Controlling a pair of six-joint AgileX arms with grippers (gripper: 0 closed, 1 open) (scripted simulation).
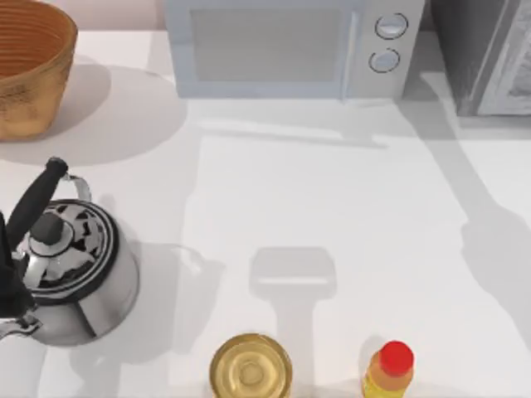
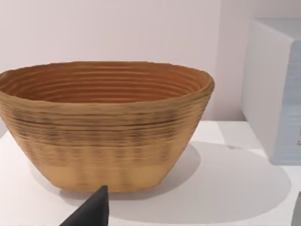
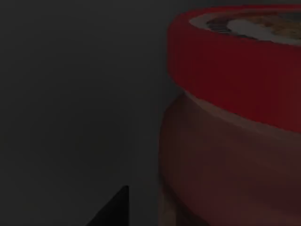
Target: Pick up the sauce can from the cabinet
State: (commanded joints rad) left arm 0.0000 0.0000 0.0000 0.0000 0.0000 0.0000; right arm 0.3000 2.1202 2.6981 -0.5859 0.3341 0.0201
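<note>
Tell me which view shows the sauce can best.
The right wrist view: the sauce can sits close to that camera, with its red rim, part of its pictured top and its side in dim light. The top view gives the table with the gold can, the left wrist view a basket.

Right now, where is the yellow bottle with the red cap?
In the top view, the yellow bottle stands at the table's bottom edge, right of the gold can.

No words, numbers or brand marks are showing legibly anywhere: the sauce can (image 3: 235, 117) is carrying only a blurred round picture on its top, and the microwave (image 1: 290, 50) at the far side is showing two unmarked dials beside its door.
</note>
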